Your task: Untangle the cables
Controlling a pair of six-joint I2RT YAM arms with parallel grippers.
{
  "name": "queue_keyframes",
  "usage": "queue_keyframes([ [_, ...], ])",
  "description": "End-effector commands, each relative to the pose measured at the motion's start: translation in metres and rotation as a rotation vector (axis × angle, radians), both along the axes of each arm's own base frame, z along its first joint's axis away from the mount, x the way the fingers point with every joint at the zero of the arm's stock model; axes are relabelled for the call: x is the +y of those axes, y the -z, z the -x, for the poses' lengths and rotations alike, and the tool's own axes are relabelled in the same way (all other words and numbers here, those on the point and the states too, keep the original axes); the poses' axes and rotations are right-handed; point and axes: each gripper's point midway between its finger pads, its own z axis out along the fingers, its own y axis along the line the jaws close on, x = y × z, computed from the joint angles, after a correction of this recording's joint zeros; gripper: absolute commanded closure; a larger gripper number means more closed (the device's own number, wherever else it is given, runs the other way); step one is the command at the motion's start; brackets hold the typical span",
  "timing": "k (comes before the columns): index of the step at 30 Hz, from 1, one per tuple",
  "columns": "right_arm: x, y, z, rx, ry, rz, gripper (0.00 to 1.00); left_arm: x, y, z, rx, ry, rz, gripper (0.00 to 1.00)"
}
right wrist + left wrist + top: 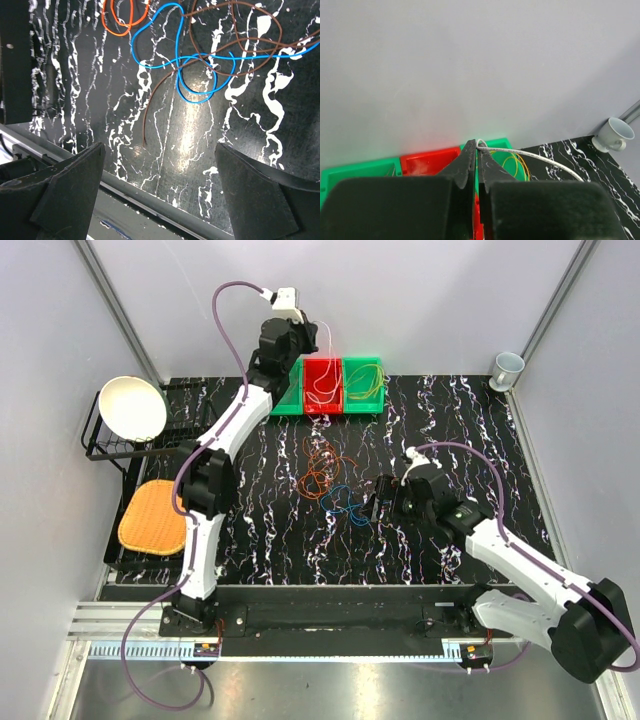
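**Pulling strands apart**

Left hand [475, 148] is pinching a thin white cable [535, 156] over the red plastic bin [427, 162]. Right hand [159, 155], spread wide, is hovering above a thin blue cable [156, 67] on the black marbled surface [190, 130], and likely needs to close on one clean strand.

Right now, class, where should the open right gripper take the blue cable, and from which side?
Grip the blue cable at the bare lobe beside the orange cable, coming straight down: there it lies flat and alone, while further along the brown cable crosses it.
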Motion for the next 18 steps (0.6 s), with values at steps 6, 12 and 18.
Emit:
queue_keyframes([
  [6, 0.008, -0.012, -0.017, -0.049, 0.010, -0.011, 0.04, 0.006, -0.044, -0.011, -0.119, 0.026, 0.080, 1.00],
  [12, 0.013, -0.011, -0.020, -0.042, 0.003, -0.015, 0.04, 0.013, -0.007, -0.023, -0.068, 0.000, 0.066, 1.00],
  [18, 0.015, -0.005, -0.018, -0.024, -0.004, -0.019, 0.04, 0.017, 0.056, -0.048, 0.015, -0.058, 0.028, 1.00],
])
